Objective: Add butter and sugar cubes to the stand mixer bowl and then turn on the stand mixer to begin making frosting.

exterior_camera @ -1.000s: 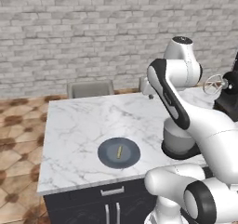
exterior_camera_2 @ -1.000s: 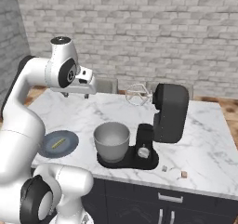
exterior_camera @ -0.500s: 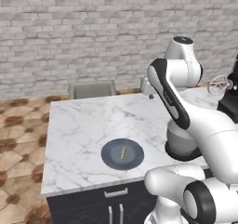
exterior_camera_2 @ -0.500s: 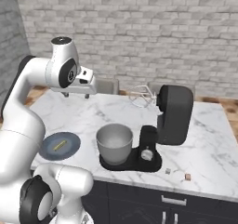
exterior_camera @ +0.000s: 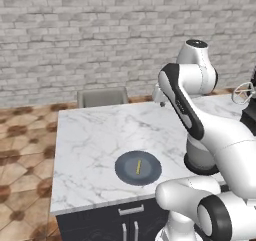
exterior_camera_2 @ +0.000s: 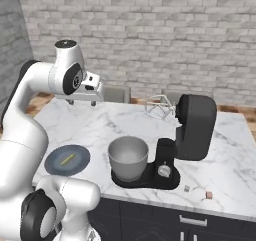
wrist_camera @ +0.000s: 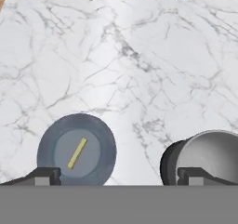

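left base view: the butter (exterior_camera: 138, 165) lies on the dark plate (exterior_camera: 123, 171), untouched, so nothing seems done yet. right base view: the stand mixer (exterior_camera_2: 189, 130) with head tilted up, its bowl (exterior_camera_2: 128, 157) looking empty, two sugar cubes (exterior_camera_2: 209, 195) by the base. hand view: the gripper (wrist_camera: 119, 175) spread wide, empty.

A: So what's this white marble-patterned surface (exterior_camera_2: 235, 150) carrying? It's a slab on dark cabinets.

B: Near the front left edge there's a flat dark grey round plate (exterior_camera: 126, 173), with a thin pale-yellow stick of butter (exterior_camera: 138, 165) on it. To its right sits the black stand mixer (exterior_camera_2: 192, 130), head tilted back, its deep grey metal bowl (exterior_camera_2: 128, 157) on the mixer's base. Two tiny cubes (exterior_camera_2: 186, 188), one grey and one brownish, lie by the front edge, just right of the base.
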